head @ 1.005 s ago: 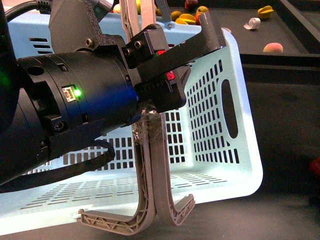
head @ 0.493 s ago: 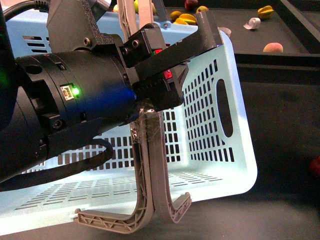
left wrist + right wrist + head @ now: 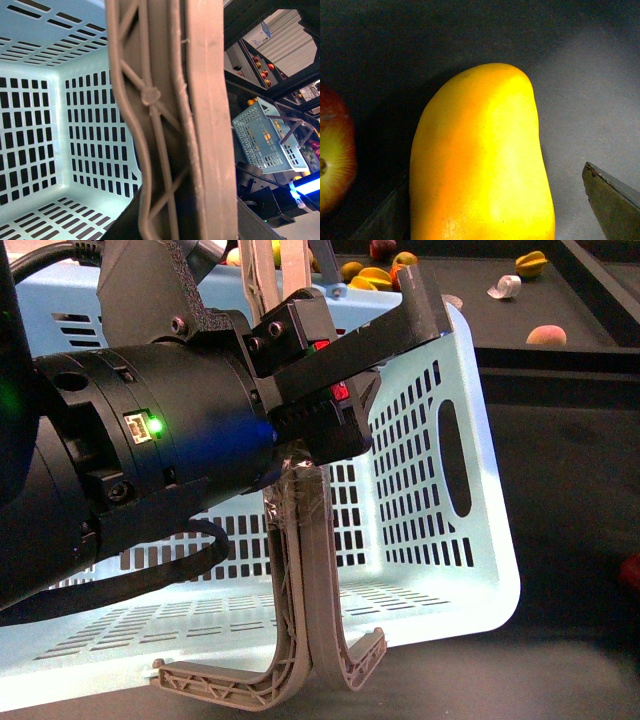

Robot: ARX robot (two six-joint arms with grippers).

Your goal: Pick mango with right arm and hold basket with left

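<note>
Mango on dark counter, dead ahead of right gripper, long axis along approach line, fingers spread either side. Red apple just beside. Left gripper clamped on basket handles. Likely next: ease forward, close across narrow width

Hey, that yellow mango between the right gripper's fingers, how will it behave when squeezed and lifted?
The mango has smooth, glossy skin, so it may slip between the fingers unless gripped across its widest part. Its rounded, tapering shape suggests it could roll or pivot on the dark surface if nudged. It looks plump, probably heavy for its size.
</note>
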